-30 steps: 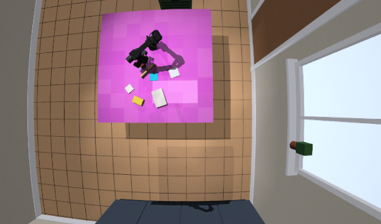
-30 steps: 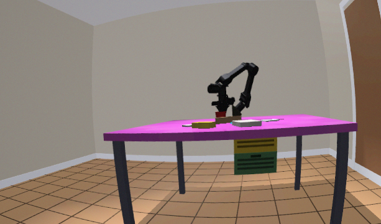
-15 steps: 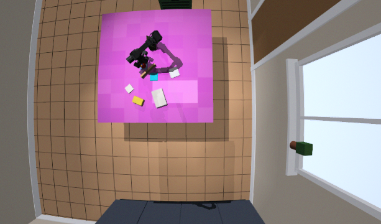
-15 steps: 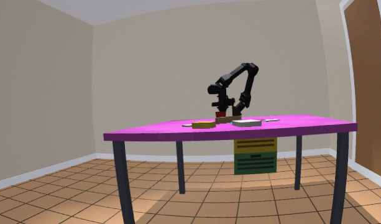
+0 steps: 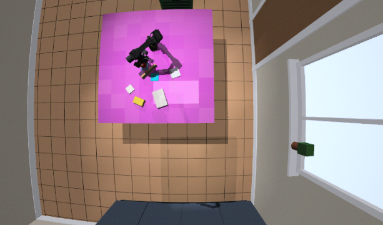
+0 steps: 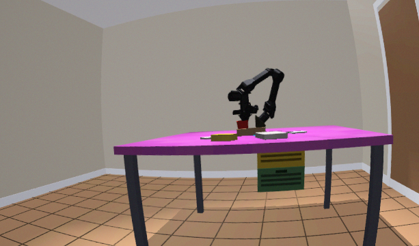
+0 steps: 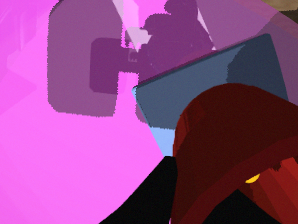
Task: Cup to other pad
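Observation:
The dark red cup (image 5: 143, 64) (image 6: 242, 124) (image 7: 226, 149) sits between my fingers. One yellow marble (image 7: 252, 179) shows inside it in the wrist view; the other marbles are hidden. My gripper (image 5: 143, 63) (image 6: 243, 119) is shut on the cup's rim from above. The cup is over a blue pad (image 5: 154, 78) (image 7: 200, 90). I cannot tell whether the cup's base touches the pad. A flat white square (image 5: 175, 74) lies just right of the blue pad, and another (image 5: 129, 89) lies to its front left.
A brown bar (image 5: 148, 71) (image 6: 251, 130) lies right beside the cup. A yellow block (image 5: 139, 100) (image 6: 223, 137) and a white box (image 5: 160, 98) (image 6: 271, 135) lie nearer the front of the magenta table (image 5: 191, 106) (image 6: 298, 141).

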`<move>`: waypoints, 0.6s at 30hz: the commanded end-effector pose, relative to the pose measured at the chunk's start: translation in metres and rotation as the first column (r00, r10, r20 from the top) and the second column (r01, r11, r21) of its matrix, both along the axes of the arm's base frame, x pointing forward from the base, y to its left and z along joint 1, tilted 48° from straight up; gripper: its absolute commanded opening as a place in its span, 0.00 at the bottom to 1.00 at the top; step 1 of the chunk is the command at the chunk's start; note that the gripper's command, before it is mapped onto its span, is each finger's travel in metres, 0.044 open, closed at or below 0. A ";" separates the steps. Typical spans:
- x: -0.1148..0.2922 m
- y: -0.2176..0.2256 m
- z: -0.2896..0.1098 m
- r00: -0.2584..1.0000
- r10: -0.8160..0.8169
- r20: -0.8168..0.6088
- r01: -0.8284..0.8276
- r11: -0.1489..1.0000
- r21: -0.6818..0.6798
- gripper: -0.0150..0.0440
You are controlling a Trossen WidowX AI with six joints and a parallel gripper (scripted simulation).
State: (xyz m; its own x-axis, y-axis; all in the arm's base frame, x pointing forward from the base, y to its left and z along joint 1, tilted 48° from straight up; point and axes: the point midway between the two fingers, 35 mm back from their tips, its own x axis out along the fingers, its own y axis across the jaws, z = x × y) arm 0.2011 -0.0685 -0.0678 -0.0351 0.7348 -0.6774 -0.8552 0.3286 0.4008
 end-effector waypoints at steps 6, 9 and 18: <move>0.003 -0.025 0.021 1.000 -0.004 0.010 0.004 1.000 -0.010 0.25; 0.003 -0.033 0.029 1.000 -0.004 0.009 0.004 1.000 -0.009 0.25; 0.001 -0.037 0.036 1.000 -0.005 0.009 0.005 1.000 -0.008 0.25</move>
